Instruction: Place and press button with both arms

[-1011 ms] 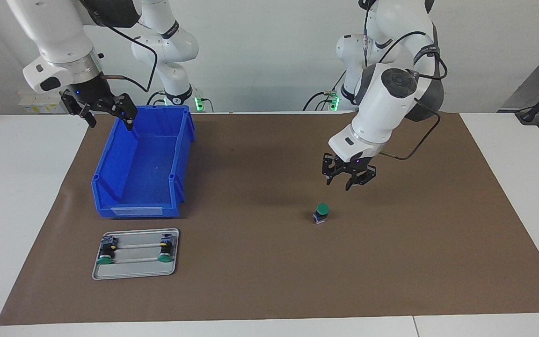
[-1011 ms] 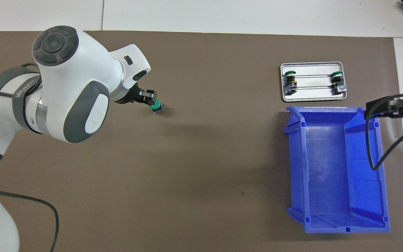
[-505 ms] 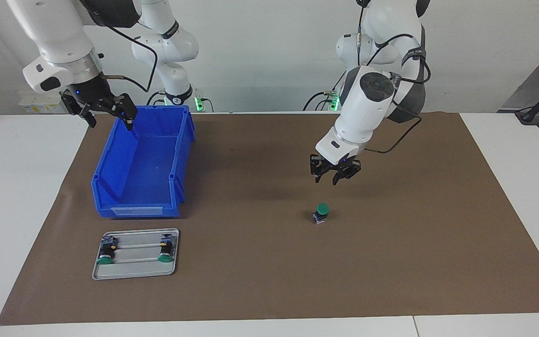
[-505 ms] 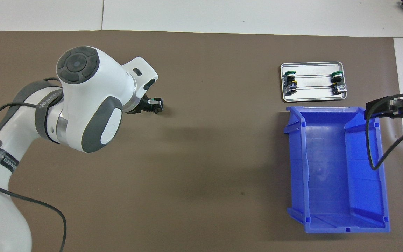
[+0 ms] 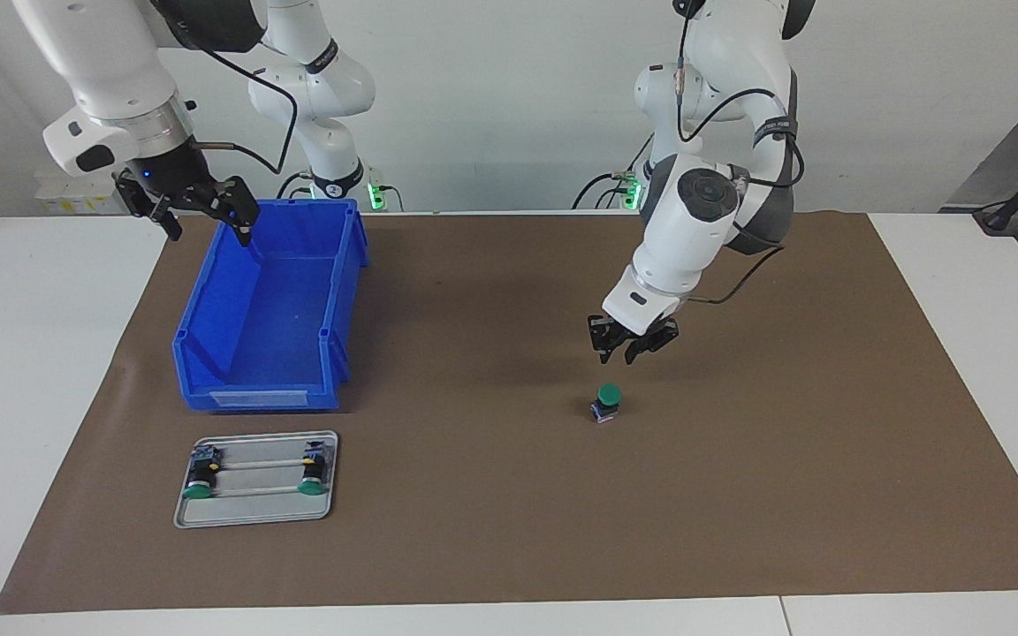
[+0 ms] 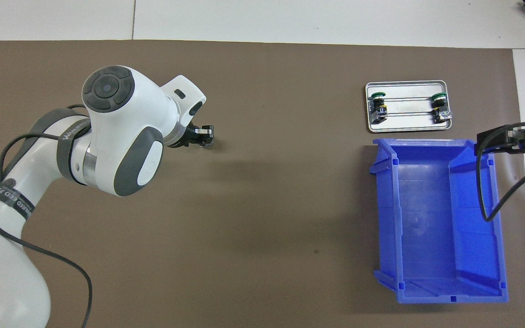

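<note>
Left gripper (image 5: 628,353) has swung in over the button (image 5: 608,403), fingers narrowing, gripping nothing; they haven't met. The button stands upright on the brown mat (image 5: 509,530), already placed, so a press looks next. Right gripper (image 5: 200,216) waits spread wide over the blue bin (image 5: 208,353).

A robot lab: two white arms (image 5: 686,230) mounted at a mat-covered table (image 5: 960,291) against bare white walls.
</note>
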### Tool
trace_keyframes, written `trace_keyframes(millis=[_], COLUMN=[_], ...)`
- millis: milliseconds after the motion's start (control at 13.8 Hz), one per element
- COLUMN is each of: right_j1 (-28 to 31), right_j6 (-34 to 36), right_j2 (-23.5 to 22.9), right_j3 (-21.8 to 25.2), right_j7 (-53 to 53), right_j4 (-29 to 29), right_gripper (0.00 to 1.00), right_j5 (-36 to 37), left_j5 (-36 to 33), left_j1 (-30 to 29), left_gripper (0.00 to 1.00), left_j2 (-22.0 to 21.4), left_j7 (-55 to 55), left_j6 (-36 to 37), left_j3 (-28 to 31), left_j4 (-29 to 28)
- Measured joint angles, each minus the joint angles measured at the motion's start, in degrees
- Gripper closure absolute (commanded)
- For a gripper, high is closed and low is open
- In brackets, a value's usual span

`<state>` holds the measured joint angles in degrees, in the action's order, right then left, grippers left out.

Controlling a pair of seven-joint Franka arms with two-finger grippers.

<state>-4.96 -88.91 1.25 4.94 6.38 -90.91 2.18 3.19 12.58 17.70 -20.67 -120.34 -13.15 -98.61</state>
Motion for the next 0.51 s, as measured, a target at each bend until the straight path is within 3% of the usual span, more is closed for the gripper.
trace_keyframes(millis=[289, 505], right_j1=[0.00, 0.00], right_j6=[0.00, 0.00], right_j2=[0.00, 0.00], right_j3=[0.00, 0.00], right_j7=[0.00, 0.00], right_j4=[0.00, 0.00], right_gripper=[0.00, 0.00], right_j5=[0.00, 0.00], left_j5=[0.00, 0.00], left_j1=[-0.01, -0.16], left_gripper=[0.99, 1.00], left_j2=[3.65, 4.35], left_j7=[-0.01, -0.03], left_j6=[-2.28, -3.13], left_j3=[0.05, 0.58], left_j4=[1.50, 1.73])
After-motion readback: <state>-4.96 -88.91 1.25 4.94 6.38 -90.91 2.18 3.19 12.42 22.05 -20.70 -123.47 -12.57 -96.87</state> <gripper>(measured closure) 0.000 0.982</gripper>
